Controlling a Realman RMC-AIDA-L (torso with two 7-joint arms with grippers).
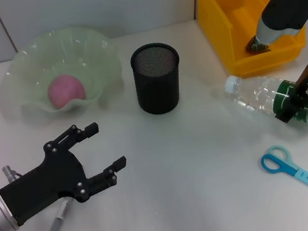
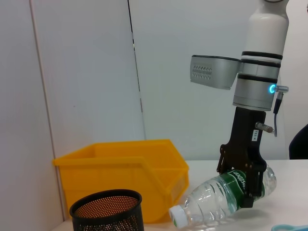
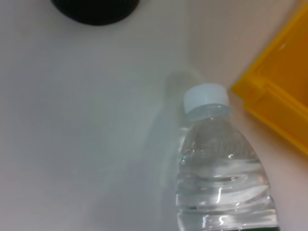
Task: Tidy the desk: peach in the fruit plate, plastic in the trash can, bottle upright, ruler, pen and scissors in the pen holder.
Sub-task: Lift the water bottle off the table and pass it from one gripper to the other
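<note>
Two hands in view. Right hand [image 1: 296,101] clamped around green-labelled middle of clear plastic water bottle [image 1: 266,98]; bottle tilted, white cap end low and just beside yellow plastic bin [image 1: 226,13], base end raised off white counter [image 1: 196,172]. Left hand [image 1: 99,152] held low over counter, fingers spread wide, nothing gripped. Grey pen [image 1: 55,228] laid on counter under left hand. Pink peach [image 1: 65,90] seen in pale green wavy-rimmed fruit plate [image 1: 99,48]. Black mesh pen holder [image 1: 157,77] upright between plate and bin. Blue-handled scissors [image 1: 297,171] flat on counter, near bottle.
</note>
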